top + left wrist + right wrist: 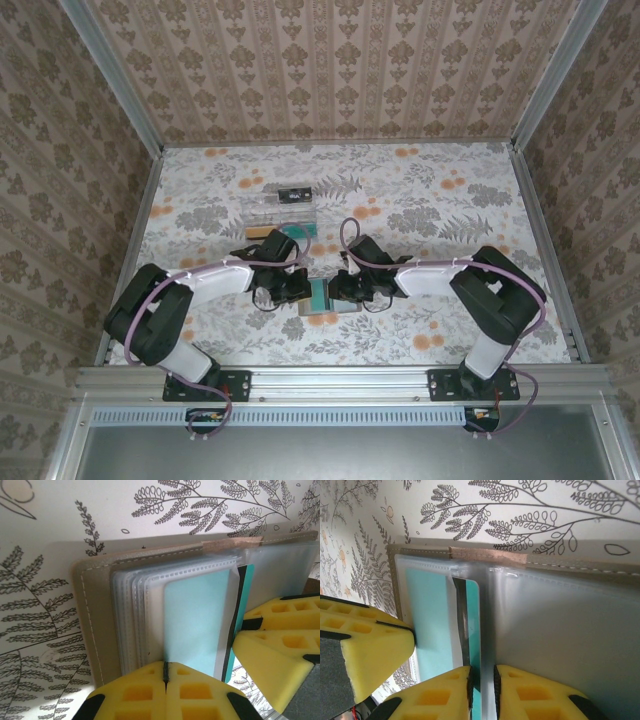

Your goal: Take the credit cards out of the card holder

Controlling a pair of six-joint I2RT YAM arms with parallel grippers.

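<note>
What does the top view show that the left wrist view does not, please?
Top: the clear tray beyond the holder, and the left arm and right arm. Left wrist: the holder's stacked clear sleeves, the left gripper pinching one's edge. Both: the open holder, its teal card and the right gripper at it.

Clear plastic tray (283, 205) holding a dark item sits toward the far side of the fern-and-flower print bench (440, 220), patterned wallpaper walls (330, 60) around.

The card holder (95, 605) lies open on the table (40, 520). The left gripper (165, 672), fingers pressed together, pinches the clear sleeve holding a teal card (195, 625).
</note>
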